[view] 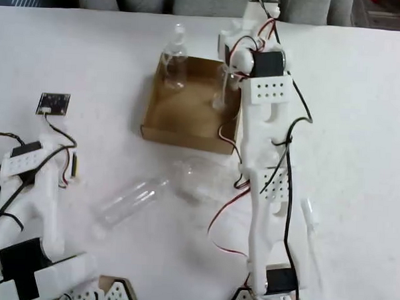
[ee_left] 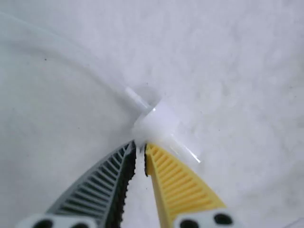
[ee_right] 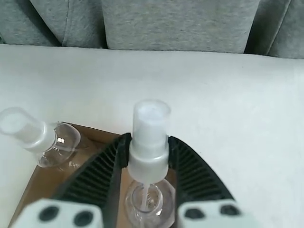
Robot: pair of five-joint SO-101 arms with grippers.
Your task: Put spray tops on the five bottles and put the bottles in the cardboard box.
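Looks under halfway done. Counts two capped bottles at the shallow brown cardboard box (view: pixel 187 133), against the five asked for.

Finds one clear plastic bottle with a white spray top (view: pixel 174 56) standing upright in the box's far left corner, free of either arm. Finds a second clear capped bottle (ee_right: pixel 151 118) pinched at the collar of its spray top by the right gripper (ee_right: pixel 148 142), black jaws clamped on either side, over the far right part of the box. Cannot tell whether it rests on the box floor or hangs just above it, so not yet counted as delivered.

Leaves, out on the white bench (view: pixel 360 130), a clear bottle lying on its side (view: pixel 128 200), apparently without a top, off the box's near left corner. Leaves more clear plastic (view: pixel 199 180) just in front of the box, too faint to count, and a loose spray top with a thin tube (view: pixel 310 218) lying beside the right arm.

Shows the left gripper (ee_left: pixel 141 145) with grey and yellow jaws pressed almost together, tips touching another white spray top with a dip tube (ee_left: pixel 156 122) flat on the bench. Cannot tell whether that one is nipped or merely touched.

Judged remaining: letting go of the held bottle, fitting tops to the uncapped bottles, then moving those into the box.
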